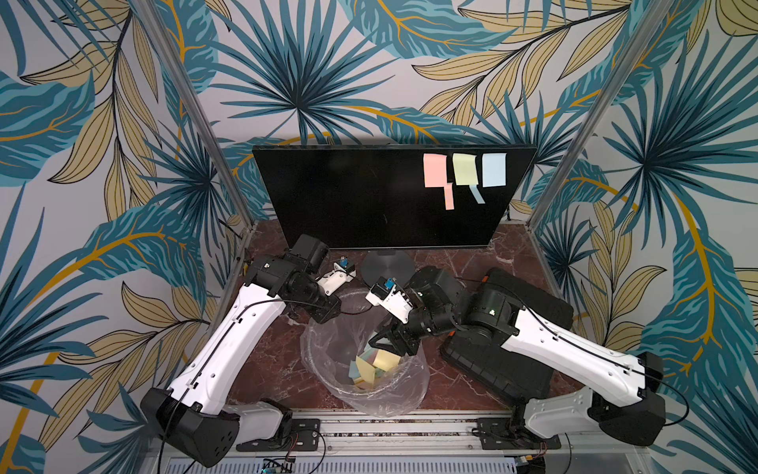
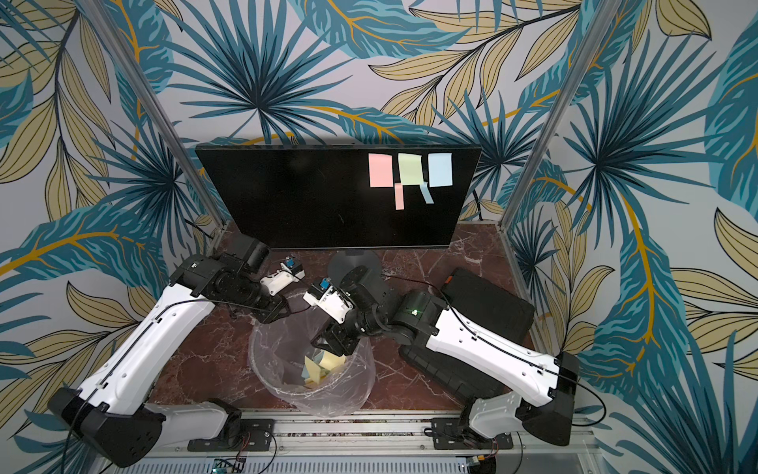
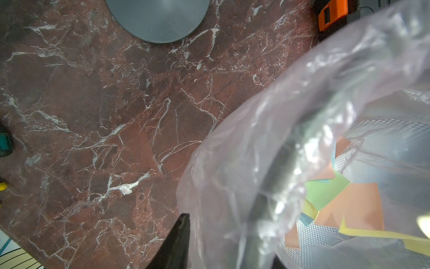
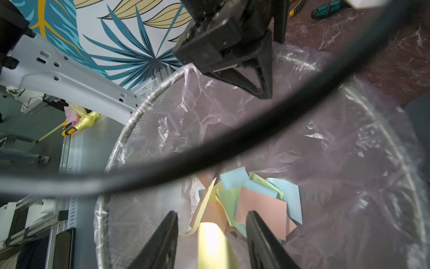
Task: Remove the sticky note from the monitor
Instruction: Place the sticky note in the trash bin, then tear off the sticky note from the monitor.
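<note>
Shows the monitor (image 1: pixel 348 197) at the table's (image 1: pixel 270 369) back bearing sticky notes (image 1: pixel 434 170) upper right, the lined bin (image 4: pixel 121 144) before it, right gripper (image 4: pixel 212 213) parted above with a yellow note (image 4: pixel 210 242) loose between its jaws, left gripper (image 4: pixel 264 92) closed at the rim

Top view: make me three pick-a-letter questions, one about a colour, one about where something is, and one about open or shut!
1. What colour is the middle note in the top row on the monitor?
A purple; B green; C white

2. Where is the right gripper?
A over the bin; B touching the monitor; C behind the monitor

3. The right gripper's jaws are:
A apart; B shut tight; C hidden

Answers:
1 B: it shows pale green on the dark screen.
2 A: both top views show it above the bin's mouth.
3 A: the right wrist view shows a wide gap between its fingers.
</note>
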`<act>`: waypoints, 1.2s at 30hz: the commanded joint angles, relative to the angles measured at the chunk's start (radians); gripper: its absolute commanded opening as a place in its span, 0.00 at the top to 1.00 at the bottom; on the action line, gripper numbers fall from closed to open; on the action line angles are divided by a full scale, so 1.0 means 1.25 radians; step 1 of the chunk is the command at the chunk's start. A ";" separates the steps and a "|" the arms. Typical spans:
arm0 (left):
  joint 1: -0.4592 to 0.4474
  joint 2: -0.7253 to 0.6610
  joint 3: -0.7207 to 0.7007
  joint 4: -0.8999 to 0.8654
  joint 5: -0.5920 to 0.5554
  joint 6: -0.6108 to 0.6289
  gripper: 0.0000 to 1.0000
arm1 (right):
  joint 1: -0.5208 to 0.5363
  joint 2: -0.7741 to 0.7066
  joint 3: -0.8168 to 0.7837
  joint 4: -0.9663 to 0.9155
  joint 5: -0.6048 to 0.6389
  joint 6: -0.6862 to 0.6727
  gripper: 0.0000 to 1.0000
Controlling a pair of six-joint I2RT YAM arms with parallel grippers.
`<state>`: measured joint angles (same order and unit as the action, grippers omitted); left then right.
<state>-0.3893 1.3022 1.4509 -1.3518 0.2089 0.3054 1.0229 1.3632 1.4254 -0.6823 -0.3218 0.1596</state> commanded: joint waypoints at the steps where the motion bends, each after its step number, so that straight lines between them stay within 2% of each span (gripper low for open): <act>1: -0.001 0.001 0.019 -0.005 0.003 0.001 0.60 | 0.003 -0.030 -0.004 0.027 0.007 -0.006 0.45; 7: -0.001 0.002 0.018 -0.004 0.002 0.001 0.60 | 0.003 -0.051 -0.021 0.060 0.019 0.005 0.42; 16: -0.001 -0.001 0.016 -0.003 0.003 0.001 0.60 | -0.026 -0.144 -0.034 0.070 0.243 0.069 0.41; 21: 0.000 -0.002 0.014 -0.002 0.003 0.001 0.60 | -0.133 -0.241 -0.087 0.117 0.260 0.158 0.41; 28: -0.001 -0.002 0.016 -0.002 0.003 0.001 0.60 | -0.353 -0.364 -0.143 0.158 0.273 0.301 0.37; 36: -0.001 0.000 0.019 -0.001 -0.001 0.001 0.60 | -0.553 -0.372 -0.104 0.165 0.219 0.367 0.34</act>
<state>-0.3893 1.3022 1.4509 -1.3514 0.2085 0.3054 0.3851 0.8814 1.2697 -0.5022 -0.0090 0.5629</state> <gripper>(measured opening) 0.398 0.654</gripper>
